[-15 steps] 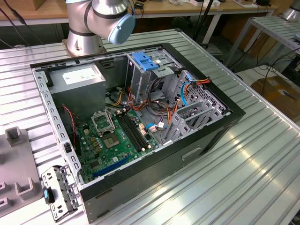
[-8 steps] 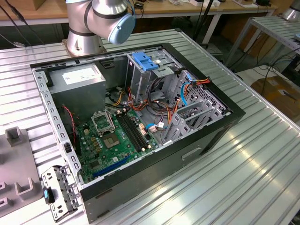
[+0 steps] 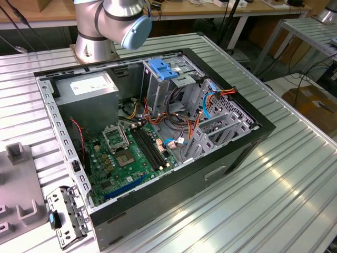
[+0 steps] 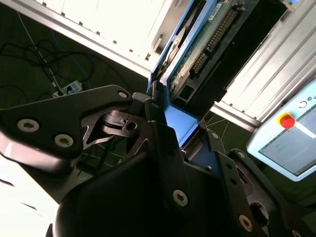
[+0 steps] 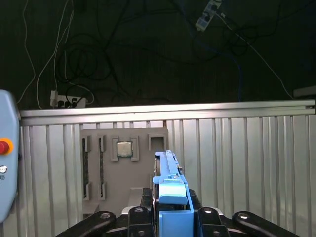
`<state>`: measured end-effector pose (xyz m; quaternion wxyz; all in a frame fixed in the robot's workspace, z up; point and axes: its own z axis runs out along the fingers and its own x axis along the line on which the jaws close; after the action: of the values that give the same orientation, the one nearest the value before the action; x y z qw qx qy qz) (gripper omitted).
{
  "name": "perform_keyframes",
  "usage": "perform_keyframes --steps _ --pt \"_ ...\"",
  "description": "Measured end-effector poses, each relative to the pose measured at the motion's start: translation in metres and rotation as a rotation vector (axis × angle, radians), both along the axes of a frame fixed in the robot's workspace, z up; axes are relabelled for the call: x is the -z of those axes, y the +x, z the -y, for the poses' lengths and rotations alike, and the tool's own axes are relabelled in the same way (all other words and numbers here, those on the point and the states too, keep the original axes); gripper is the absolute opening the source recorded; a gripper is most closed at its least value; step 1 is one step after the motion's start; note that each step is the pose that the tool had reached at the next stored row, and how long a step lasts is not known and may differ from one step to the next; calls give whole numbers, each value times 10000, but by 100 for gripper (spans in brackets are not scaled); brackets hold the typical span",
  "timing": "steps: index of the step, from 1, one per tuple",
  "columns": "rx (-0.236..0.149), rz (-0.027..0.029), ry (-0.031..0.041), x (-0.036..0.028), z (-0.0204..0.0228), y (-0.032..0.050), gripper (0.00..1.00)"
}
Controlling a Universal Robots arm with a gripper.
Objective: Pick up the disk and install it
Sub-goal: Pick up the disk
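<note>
The end effector (image 5: pixel 170 216) is clamped on the disk (image 5: pixel 167 170), its black fingers (image 5: pixel 140 213) pressed against either side of the blue plastic rail. In the first wrist view the disk stands edge-on between them. In the second wrist view the end effector (image 4: pixel 170 123) grips the same blue rail, and the disk (image 4: pixel 207 42) reaches away from it with its green circuit board and a row of connector pins showing. Beyond the held disk in the first wrist view lies the ribbed metal bench (image 5: pixel 247 163), carrying a grey fixture plate (image 5: pixel 98 197) with a small square processor (image 5: pixel 124 148) set in one pocket. A pale handheld console with a red button (image 4: pixel 286 121) shows in both wrist views. In the exterior view the arm (image 3: pixel 113 21) rises at the far side of an open computer case (image 3: pixel 237 158) lying on the bench (image 3: pixel 274 211). Inside the case are the green motherboard (image 3: pixel 126 158), a grey box with a white sticker (image 3: pixel 89 87), and a metal drive cage topped by a blue latch (image 3: pixel 163 68).
</note>
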<state>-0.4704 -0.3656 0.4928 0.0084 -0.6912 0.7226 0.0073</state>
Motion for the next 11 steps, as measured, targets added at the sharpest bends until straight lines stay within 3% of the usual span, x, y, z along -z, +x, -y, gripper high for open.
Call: perform_keyframes --steps 11 --pt "-1 0 -1 0 0 131 37"
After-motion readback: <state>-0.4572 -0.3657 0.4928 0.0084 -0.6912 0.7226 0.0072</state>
